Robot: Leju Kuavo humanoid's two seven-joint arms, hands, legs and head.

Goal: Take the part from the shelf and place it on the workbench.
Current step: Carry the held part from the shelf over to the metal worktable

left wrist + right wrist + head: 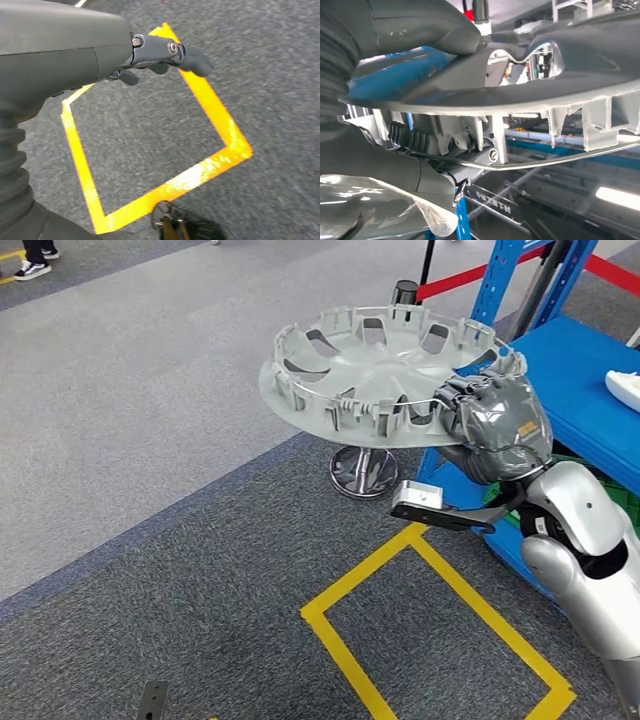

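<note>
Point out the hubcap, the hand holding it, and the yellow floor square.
hubcap (pixel 377 375): head view, on its grey inner face, near the middle.
right hand (pixel 502 420): head view, on the back of the hand gripping the hubcap's rim.
yellow tape square (pixel 460 590): head view, on its right-hand strip.

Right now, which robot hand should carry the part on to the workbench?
Right. The right robot hand already grips the hubcap by its rim, holding it level beside the blue shelf. The left robot hand hangs empty over the yellow floor square.
</note>
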